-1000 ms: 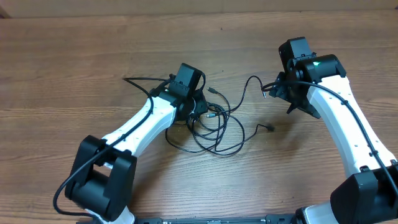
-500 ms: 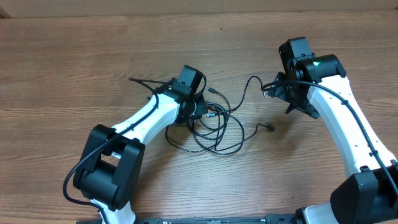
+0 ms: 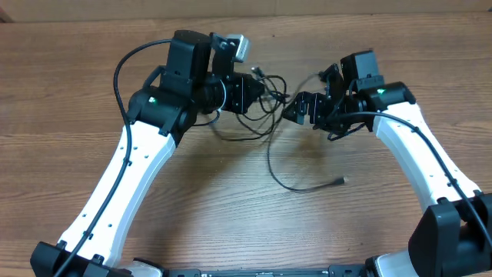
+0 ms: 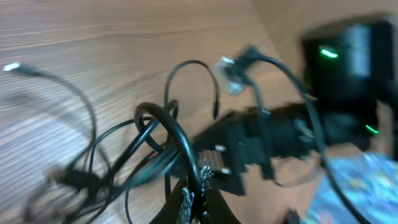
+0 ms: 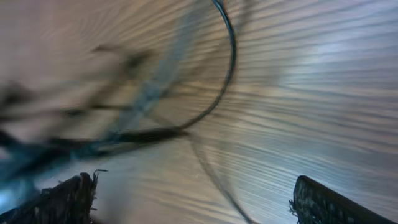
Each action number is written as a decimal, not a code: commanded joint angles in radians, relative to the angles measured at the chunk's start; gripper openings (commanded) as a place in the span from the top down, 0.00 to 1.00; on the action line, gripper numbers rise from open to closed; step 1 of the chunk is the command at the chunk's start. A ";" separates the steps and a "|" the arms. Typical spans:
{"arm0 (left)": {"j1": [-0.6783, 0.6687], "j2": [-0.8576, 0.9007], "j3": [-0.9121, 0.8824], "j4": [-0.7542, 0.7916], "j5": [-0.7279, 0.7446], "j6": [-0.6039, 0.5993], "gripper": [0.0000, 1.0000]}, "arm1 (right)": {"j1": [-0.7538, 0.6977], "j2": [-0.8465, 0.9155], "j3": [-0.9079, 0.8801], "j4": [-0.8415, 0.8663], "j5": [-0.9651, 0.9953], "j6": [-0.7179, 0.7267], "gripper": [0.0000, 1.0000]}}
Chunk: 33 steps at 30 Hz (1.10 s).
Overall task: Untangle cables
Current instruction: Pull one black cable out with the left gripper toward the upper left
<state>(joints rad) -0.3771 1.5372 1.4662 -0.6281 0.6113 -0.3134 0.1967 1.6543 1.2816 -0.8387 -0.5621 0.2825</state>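
The cables (image 3: 270, 158) are thin black cords. Their tangle hangs between the two grippers toward the table's back, and one strand trails forward to a small plug end (image 3: 340, 181). My left gripper (image 3: 264, 91) is raised and shut on a cable of the tangle. In the left wrist view the gripper (image 4: 194, 202) pinches a black cable (image 4: 180, 140) that loops up from the jaws. My right gripper (image 3: 297, 108) is open just right of the tangle. The right wrist view is blurred: the gripper (image 5: 199, 204) has its fingers wide apart, and a thin cable (image 5: 231, 50) curves ahead of them.
The wooden table (image 3: 92, 85) stretches to all sides. The left arm's own thick black cable (image 3: 123, 61) arcs above its wrist. The right arm (image 3: 415, 146) reaches in from the front right corner.
My left gripper shut on a cable, lifted and swung toward the back, dragging the tangle with it. The right gripper moved left toward the tangle. A plug end now lies further forward.
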 commanded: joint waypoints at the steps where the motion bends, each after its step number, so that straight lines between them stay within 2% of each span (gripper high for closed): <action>1: 0.005 -0.011 0.016 0.004 0.168 0.126 0.96 | 0.000 -0.018 -0.008 0.056 -0.196 -0.006 0.00; 4: 0.004 -0.011 0.016 0.009 0.174 0.135 0.96 | 0.003 -0.018 -0.008 0.107 -0.236 0.094 0.00; 7: 0.004 -0.012 0.016 0.051 0.245 0.134 0.96 | 0.026 -0.017 -0.008 0.119 -0.059 0.201 0.00; 10: 0.019 -0.018 0.016 0.183 0.422 0.133 0.96 | 0.103 -0.011 -0.008 0.129 0.235 0.328 0.00; 13: 0.053 -0.030 0.017 0.342 0.622 0.068 0.96 | 0.158 0.007 -0.008 0.123 0.349 0.374 0.00; 15: 0.084 -0.040 0.017 0.406 0.668 0.029 0.96 | 0.169 0.024 -0.008 0.087 0.444 0.434 0.00; 18: 0.160 -0.057 0.017 0.431 0.671 -0.010 0.96 | 0.154 0.058 -0.009 0.014 0.555 0.530 0.00; 24: 0.347 -0.072 0.017 0.430 0.668 -0.077 0.96 | 0.068 0.071 -0.011 -0.099 0.771 0.528 0.00; 33: 0.509 -0.072 0.017 0.416 0.667 -0.085 0.96 | -0.103 0.071 -0.011 -0.183 0.840 0.528 0.00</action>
<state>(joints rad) 0.0692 1.4963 1.4651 -0.2249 1.2655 -0.3904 0.1677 1.7252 1.2732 -0.9977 0.1810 0.7883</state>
